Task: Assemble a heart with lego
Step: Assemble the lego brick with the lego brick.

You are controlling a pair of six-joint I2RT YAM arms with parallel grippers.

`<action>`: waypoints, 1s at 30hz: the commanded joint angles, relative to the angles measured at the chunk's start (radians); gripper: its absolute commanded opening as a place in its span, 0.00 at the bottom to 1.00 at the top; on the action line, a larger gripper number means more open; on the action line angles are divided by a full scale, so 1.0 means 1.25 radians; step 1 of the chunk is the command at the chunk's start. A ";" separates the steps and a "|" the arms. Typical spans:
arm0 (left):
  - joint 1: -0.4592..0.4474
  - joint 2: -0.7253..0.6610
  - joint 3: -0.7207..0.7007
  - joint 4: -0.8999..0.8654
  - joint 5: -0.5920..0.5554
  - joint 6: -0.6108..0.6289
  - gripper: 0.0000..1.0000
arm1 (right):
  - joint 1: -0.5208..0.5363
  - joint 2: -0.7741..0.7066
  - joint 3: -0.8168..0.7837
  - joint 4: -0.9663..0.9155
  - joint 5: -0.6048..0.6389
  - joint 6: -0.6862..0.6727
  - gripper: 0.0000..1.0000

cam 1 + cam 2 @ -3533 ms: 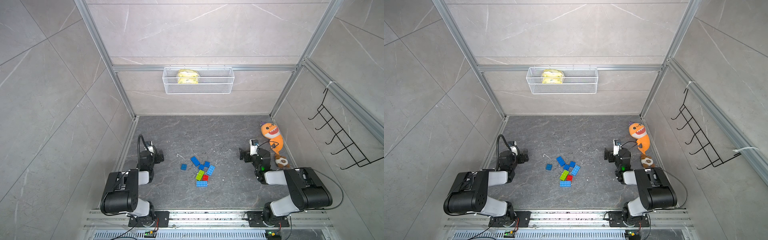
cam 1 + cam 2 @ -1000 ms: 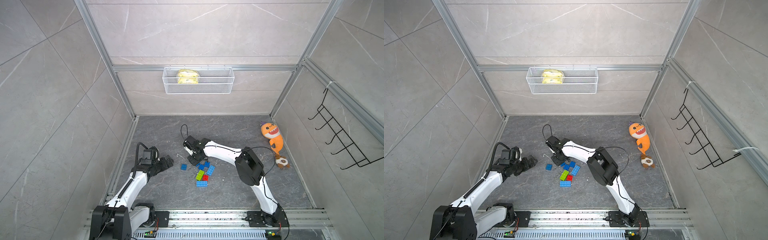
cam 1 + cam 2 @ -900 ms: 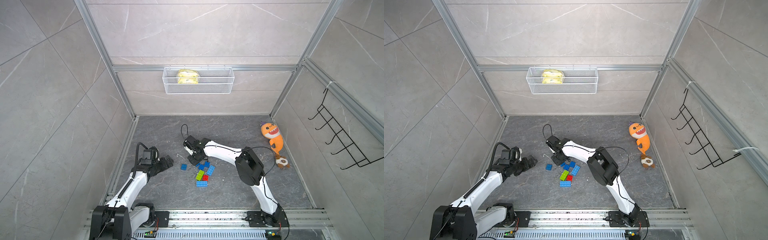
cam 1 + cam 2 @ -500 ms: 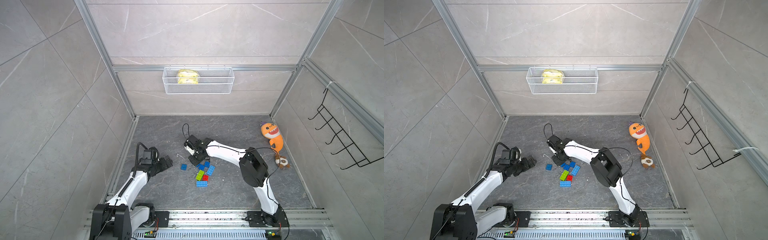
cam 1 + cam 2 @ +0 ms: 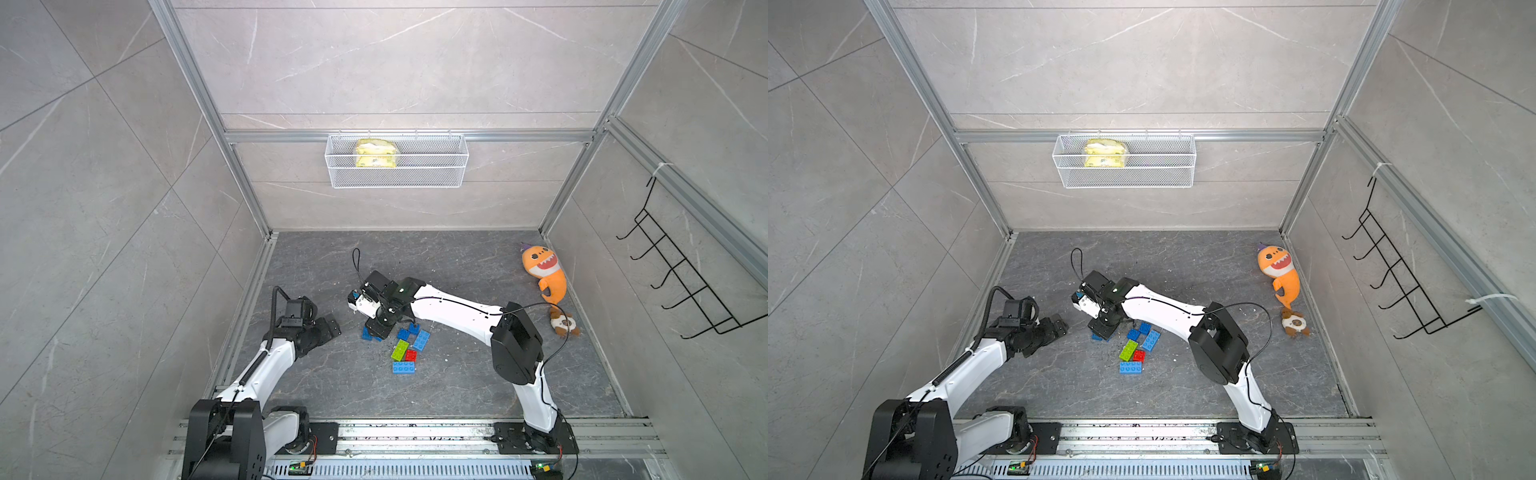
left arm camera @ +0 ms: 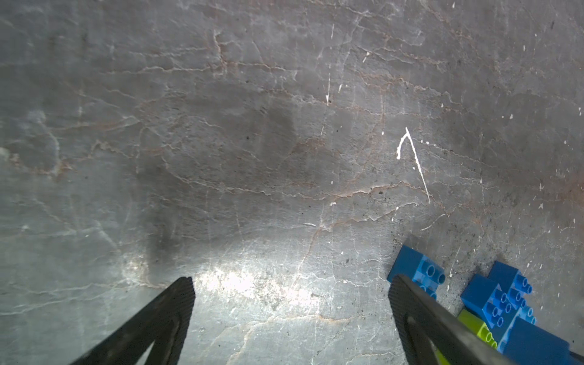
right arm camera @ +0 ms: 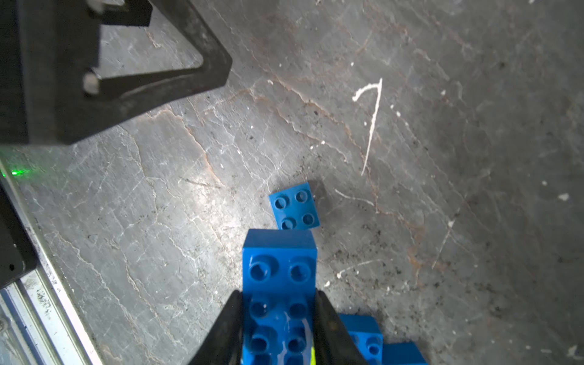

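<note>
Right gripper (image 7: 278,303) pinched on a long blue brick (image 7: 279,268), studs showing, free end just short of a small square blue brick (image 7: 294,206) on the floor (image 7: 442,158). Whether it is lifted, cannot tell.

Left gripper (image 6: 290,281) gapes wide, empty, low beside the pile.

Lime green brick (image 5: 400,349) and red block (image 5: 410,355) lie loose mid-floor. No heart joined yet.

Advice: square studs over the target, press straight down, left gripper bracing against sliding.

Pale grey marble-look tile walls (image 5: 395,62) enclose a dark grey veined stone floor (image 5: 457,382) marked by a white scratch (image 6: 414,158). At 12 o'clock a white wire mesh basket (image 5: 397,178) holds a yellow packet (image 5: 375,153). A black wire hook rack (image 5: 683,261) hangs at 3 o'clock, and an aluminium rail (image 5: 415,428) runs at 6 o'clock.
</note>
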 commanded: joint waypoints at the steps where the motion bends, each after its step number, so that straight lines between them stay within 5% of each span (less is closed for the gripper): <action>1: 0.016 -0.024 0.009 -0.015 0.008 -0.013 1.00 | -0.002 0.040 0.065 -0.023 -0.031 -0.066 0.35; 11: 0.039 -0.072 -0.007 -0.046 0.006 0.005 1.00 | 0.000 0.178 0.262 -0.152 -0.003 -0.171 0.34; 30: 0.042 -0.043 0.004 -0.039 0.019 0.023 1.00 | 0.001 0.274 0.338 -0.206 0.021 -0.221 0.34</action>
